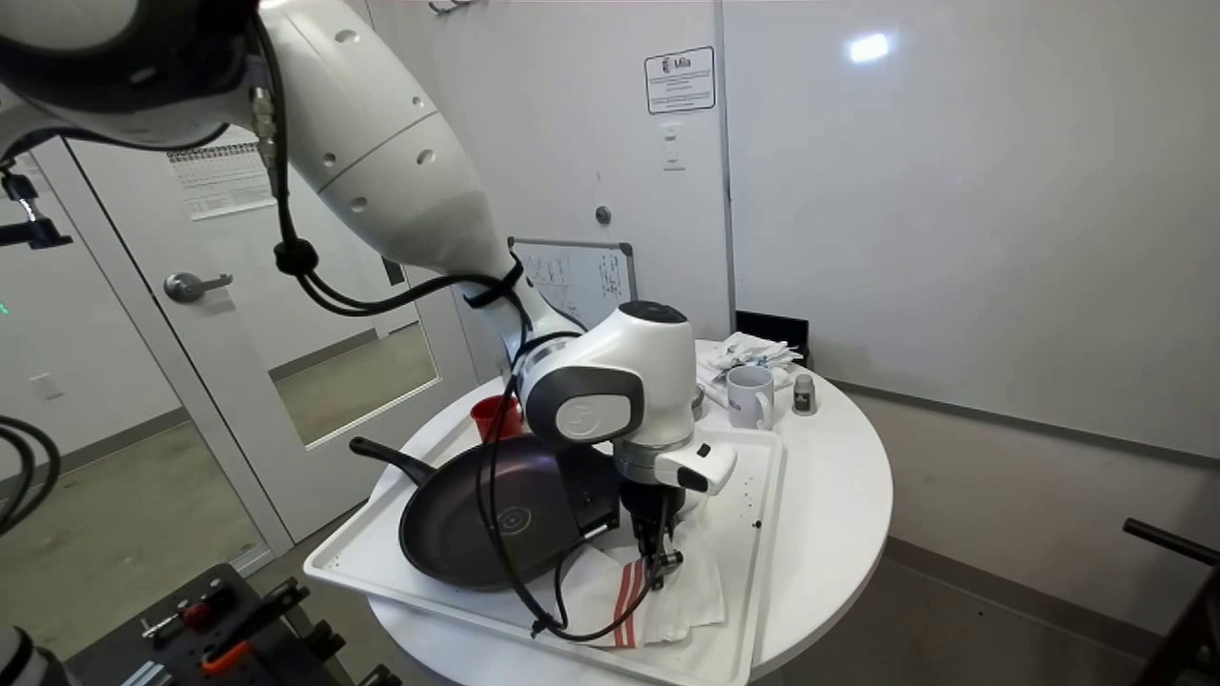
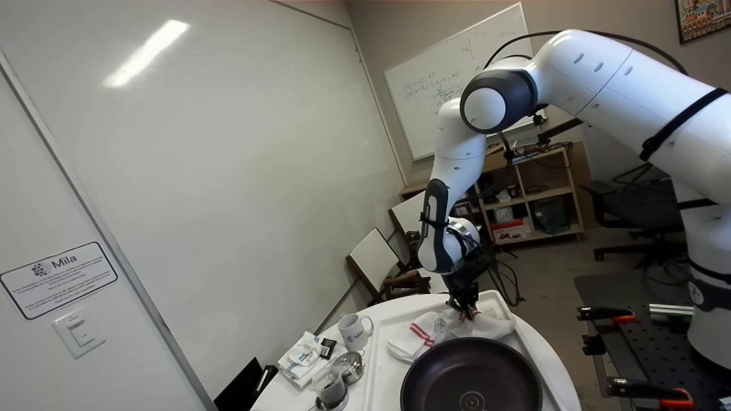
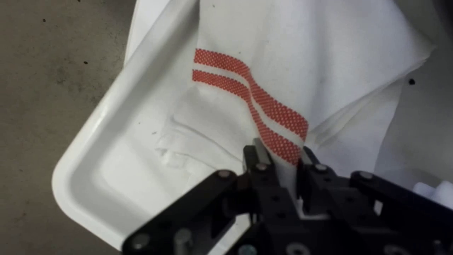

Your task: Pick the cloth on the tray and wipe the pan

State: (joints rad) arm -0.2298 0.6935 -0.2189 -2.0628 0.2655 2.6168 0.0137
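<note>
The cloth (image 3: 283, 71), white with paired red stripes, lies on the tray (image 3: 124, 170) near one corner, and the fingers (image 3: 254, 159) are closed together on a striped fold of it. Just beside it on the tray sits the black pan (image 1: 524, 510). In an exterior view the arm (image 1: 620, 353) hides part of the pan's rim, and a black cable (image 1: 541, 627) hangs in front of both pan and cloth; whether it touches either, I cannot tell. A second cloth (image 2: 406, 345), also red-striped, lies folded close by the pan. A red cup (image 1: 491, 416) stands just behind the pan, near its handle. Beyond the tray, on the round white counter (image 1: 848, 505), are a mug (image 2: 351, 332), a small shaker (image 1: 803, 396), a metal pot (image 2: 349, 367), a clear glass (image 2: 329, 387) and a heap of white towels (image 2: 300, 359).
</note>
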